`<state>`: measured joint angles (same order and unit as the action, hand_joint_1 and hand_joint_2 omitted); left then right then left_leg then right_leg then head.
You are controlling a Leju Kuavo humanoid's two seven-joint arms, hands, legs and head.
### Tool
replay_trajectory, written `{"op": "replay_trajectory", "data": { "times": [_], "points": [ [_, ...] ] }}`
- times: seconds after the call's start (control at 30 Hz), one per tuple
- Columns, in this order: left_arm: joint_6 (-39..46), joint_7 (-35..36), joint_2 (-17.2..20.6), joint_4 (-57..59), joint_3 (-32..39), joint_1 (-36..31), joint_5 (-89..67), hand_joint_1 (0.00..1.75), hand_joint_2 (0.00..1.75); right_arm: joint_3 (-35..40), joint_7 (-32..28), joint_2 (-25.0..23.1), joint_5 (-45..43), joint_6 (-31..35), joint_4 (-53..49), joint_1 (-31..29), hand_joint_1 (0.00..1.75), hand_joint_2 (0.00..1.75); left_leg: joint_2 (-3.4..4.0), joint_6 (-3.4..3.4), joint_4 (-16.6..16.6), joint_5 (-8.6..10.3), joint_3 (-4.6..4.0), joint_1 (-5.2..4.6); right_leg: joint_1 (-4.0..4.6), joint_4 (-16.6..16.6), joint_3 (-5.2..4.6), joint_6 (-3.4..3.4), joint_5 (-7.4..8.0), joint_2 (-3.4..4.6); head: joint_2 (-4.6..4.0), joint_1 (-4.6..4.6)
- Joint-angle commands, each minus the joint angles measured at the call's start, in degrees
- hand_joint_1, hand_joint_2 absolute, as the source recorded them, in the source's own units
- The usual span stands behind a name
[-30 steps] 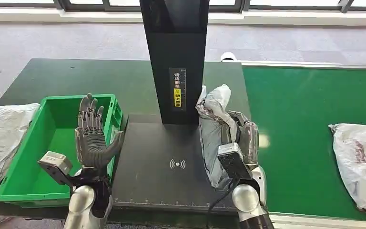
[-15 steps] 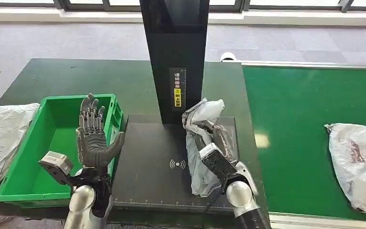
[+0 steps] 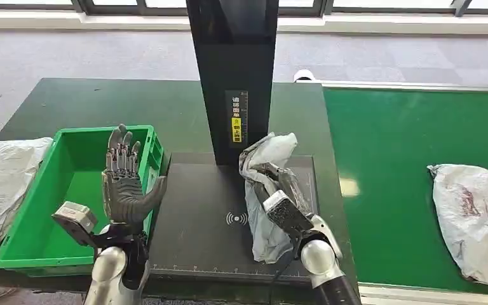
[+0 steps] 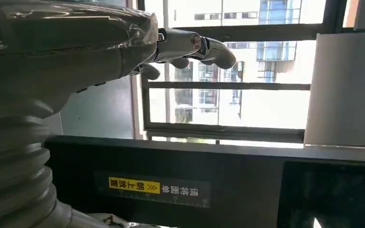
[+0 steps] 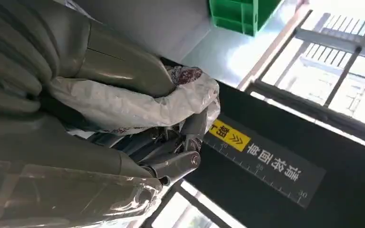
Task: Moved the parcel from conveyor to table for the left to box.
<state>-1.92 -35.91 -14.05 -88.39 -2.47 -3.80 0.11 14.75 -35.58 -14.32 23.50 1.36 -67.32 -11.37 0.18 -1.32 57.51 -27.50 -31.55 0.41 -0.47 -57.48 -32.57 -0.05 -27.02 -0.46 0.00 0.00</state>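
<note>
Parcel, a soft, crumpled grey poly mailer, likely light and slippery, sits clamped mid-body in the right robot hand over the scanner plate, the left robot hand spread empty at 9 o'clock.

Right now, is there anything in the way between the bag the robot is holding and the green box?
Only the robot's own left hand, raised open by the near wall of the green box. The right hand holds the bag over the black pad, whose surface between them looks bare.
</note>
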Motion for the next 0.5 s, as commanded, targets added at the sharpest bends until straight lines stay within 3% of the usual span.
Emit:
{"op": "replay_trajectory", "data": {
  "times": [0.03, 0.5],
  "points": [
    [-0.6, 0.68, 0.45, 1.27, 0.98, -1.26, -0.29, 0.0, 1.75, 0.89, -1.76, 1.34, -1.77, -0.39, 0.18, -1.36, 1.75, 1.75, 0.01, 0.03, -0.03, 0.03, -0.01, 0.01, 0.01, 0.05, 0.0, 0.01, 0.05, 0.04, 0.0, 0.0],
    [-0.6, 0.68, 0.45, 1.27, 0.98, -1.26, -0.29, 0.0, 1.75, 0.89, -1.76, 1.34, -1.77, -0.39, 0.18, -1.36, 1.75, 1.75, 0.0, 0.02, -0.03, 0.03, 0.0, -0.01, -0.01, 0.04, 0.0, 0.0, 0.03, 0.03, 0.0, 0.0]
  ]
}}
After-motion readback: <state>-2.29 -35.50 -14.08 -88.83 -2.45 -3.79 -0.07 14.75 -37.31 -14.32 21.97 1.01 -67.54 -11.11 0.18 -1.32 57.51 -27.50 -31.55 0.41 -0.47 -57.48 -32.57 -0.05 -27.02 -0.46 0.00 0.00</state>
